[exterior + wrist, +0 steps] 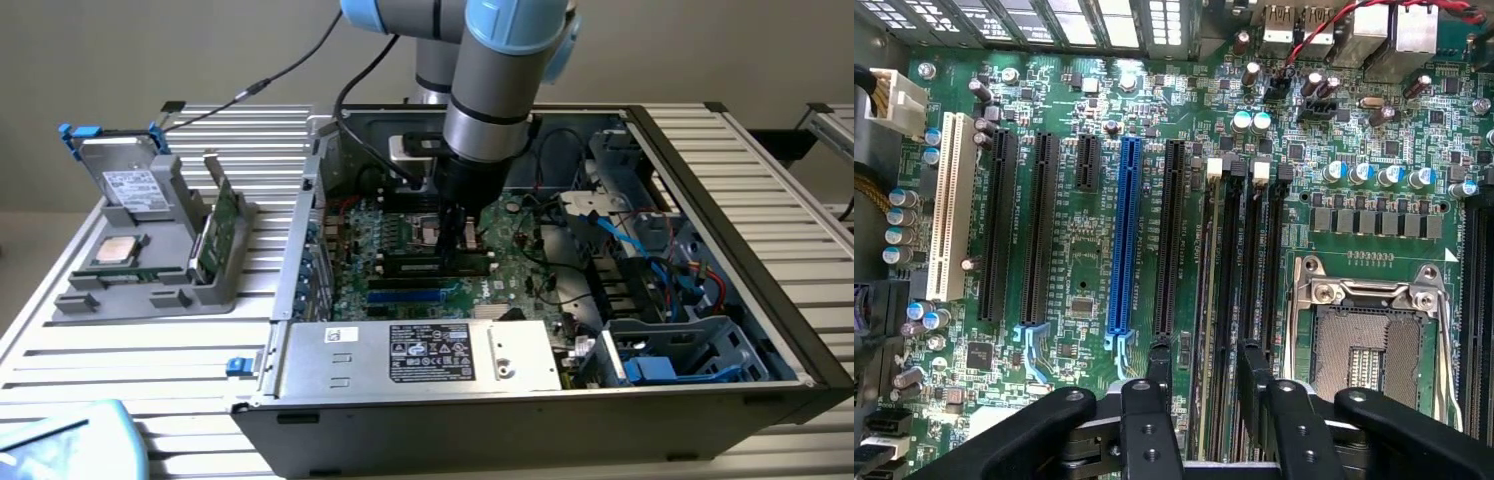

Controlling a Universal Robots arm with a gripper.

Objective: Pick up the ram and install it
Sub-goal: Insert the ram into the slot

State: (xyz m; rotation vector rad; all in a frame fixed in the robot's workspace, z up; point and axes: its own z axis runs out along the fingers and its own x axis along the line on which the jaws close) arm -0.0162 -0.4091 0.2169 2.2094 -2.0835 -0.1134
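**Claw spread over the ram in its slot**

The arm (487, 90) drops almost straight down into the open computer case (747, 300). Its silver wrist tube with a pale blue joint narrows to the black claw (461, 235), which sits low over the middle of the motherboard (514, 245).

In the wrist view the claw (1206, 348) is spread. Its two matte black fingers (1159, 365), flat bars with bolt holes, stand on either side of the ram (1204, 300) with a gap visible on each side. The ram is seen edge-on as a thin pale strip. It stands in one of the long black memory slots (1269, 270) with white end clips, next to the CPU socket (1364, 320), and looks seated, though how deep it sits cannot be told.

The motherboard is glossy green and crowded with silver-capped cylinders and small chips. The CPU socket is a square steel frame around a dark pin field. Further along the board run a bright blue plastic slot (1122, 235) and a white one (951, 205).

On the exterior view's left, a grey moulded tray (147, 275) rests on the ribbed metal tabletop (134, 360). A boxy bare-metal power supply (414, 355) lies at the case's near edge.
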